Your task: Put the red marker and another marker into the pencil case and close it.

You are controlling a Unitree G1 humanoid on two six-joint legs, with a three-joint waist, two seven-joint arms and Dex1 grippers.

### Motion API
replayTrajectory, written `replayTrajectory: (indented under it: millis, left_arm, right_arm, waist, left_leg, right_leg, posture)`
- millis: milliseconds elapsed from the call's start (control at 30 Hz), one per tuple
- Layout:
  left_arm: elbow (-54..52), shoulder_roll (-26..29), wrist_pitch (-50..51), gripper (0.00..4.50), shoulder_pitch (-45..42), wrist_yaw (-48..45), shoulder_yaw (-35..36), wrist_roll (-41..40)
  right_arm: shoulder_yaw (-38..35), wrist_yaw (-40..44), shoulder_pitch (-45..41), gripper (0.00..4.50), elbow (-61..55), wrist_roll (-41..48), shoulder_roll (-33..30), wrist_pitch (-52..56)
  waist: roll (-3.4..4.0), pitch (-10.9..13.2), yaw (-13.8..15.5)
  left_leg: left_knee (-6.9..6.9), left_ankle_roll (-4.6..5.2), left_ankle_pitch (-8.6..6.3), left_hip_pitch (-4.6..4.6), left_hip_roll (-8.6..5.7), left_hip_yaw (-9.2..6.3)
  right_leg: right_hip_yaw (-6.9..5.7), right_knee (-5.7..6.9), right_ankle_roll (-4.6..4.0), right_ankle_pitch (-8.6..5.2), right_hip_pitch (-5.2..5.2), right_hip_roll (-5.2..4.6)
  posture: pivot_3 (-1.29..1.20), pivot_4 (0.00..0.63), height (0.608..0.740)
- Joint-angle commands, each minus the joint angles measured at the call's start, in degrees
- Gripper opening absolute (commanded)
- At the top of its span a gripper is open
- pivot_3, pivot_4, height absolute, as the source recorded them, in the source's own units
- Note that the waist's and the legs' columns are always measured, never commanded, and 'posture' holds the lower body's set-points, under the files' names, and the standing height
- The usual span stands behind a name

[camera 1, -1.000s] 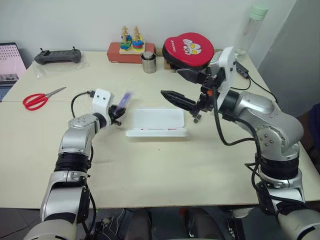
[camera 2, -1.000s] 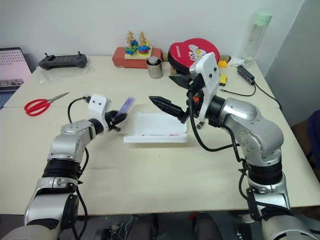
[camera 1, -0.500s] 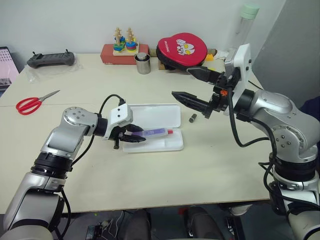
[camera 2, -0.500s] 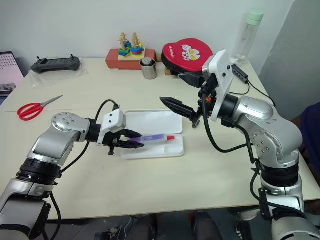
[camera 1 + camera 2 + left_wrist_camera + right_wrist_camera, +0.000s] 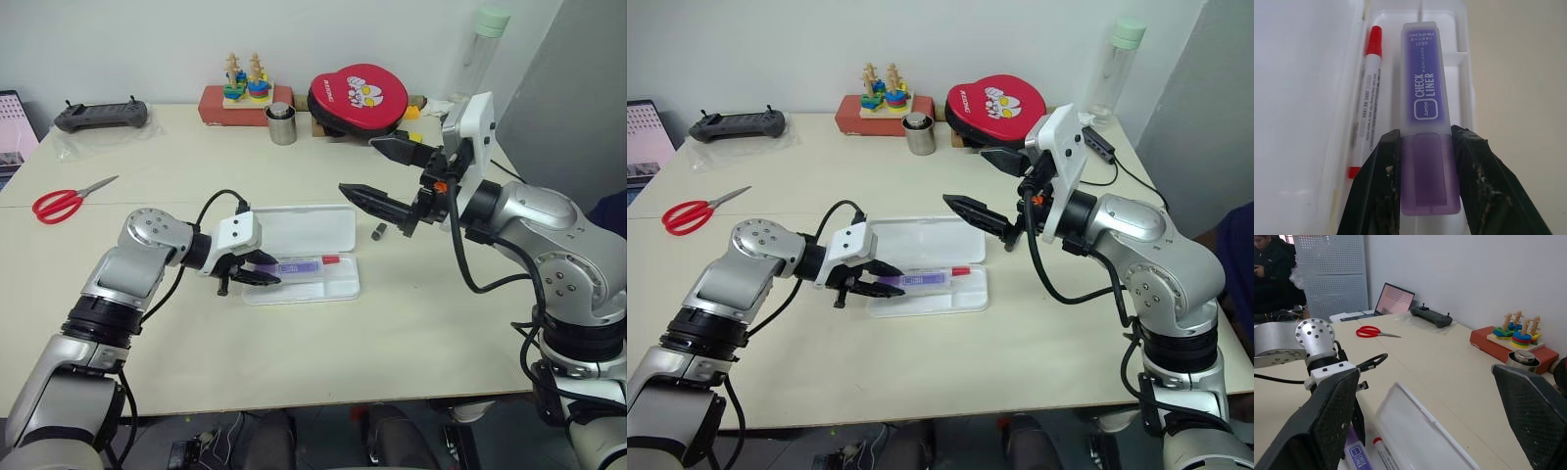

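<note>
The left gripper (image 5: 1425, 156) pinches the purple highlighter (image 5: 1425, 117) by its tail end, over the open white pencil case (image 5: 323, 284) at mid-frame in the head views. The red marker (image 5: 1365, 98) lies in the case just beside it. The right gripper (image 5: 387, 176), fingers spread wide and empty, hangs right of centre above the table (image 5: 294, 362).
</note>
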Motion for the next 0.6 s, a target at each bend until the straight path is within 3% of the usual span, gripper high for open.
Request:
replayTrajectory:
  millis: [33,233,300,367,600]
  left_arm:
    - [-2.1,1.7,-0.3,1.2,0.2,-0.9,0.3,0.8]
    - [-0.8,1.4,-1.7,1.2,0.6,-0.8,0.3,2.2]
    - [-1.4,1.2,-0.8,1.9,0.7,-1.3,0.6,1.6]
    - [-1.4,1.4,-1.2,2.06,0.9,-1.4,0.4,2.2]
    - [-1.7,0.6,-1.1,3.67,1.1,-0.9,1.4,1.2]
  right_arm:
    - [-1.3,0.4,-0.1,4.5,-2.4,1.1,-0.9,-0.3]
    - [-1.0,0.7,0.5,4.5,-2.9,1.3,-1.0,-0.1]
    - [-0.8,0.8,0.7,4.5,-2.9,1.2,-1.1,0.0]
    - [-0.6,1.0,1.0,4.5,-3.0,1.1,-1.3,0.1]
    - [-0.3,0.8,2.4,4.5,-3.1,1.1,-1.7,0.8]
  waist:
    - [0.0,0.0,0.0]
    - [0.0,0.0,0.1]
    - [0.0,0.0,0.1]
    - [0.0,0.0,0.1]
    - [0.0,0.0,0.1]
  left_leg:
    - [0.0,0.0,0.0,0.0,0.0,0.0]
    - [0.01,0.0,0.0,0.0,0.0,0.0]
    - [0.01,0.0,0.0,0.0,0.0,0.0]
    - [0.01,0.0,0.0,0.0,0.0,0.0]
    - [0.01,0.0,0.0,0.0,0.0,0.0]
  right_leg:
    - [-0.01,0.0,0.0,0.0,0.0,0.0]
    - [0.0,0.01,0.0,0.0,0.0,0.0]
    - [0.0,0.01,0.0,0.0,0.0,0.0]
    - [0.0,0.01,0.0,0.0,0.0,0.0]
    - [0.0,0.01,0.0,0.0,0.0,0.0]
  posture:
    - [0.0,0.15,0.74]
    - [0.0,0.15,0.74]
    - [0.0,0.15,0.74]
    - [0.0,0.15,0.74]
    - [0.0,0.15,0.74]
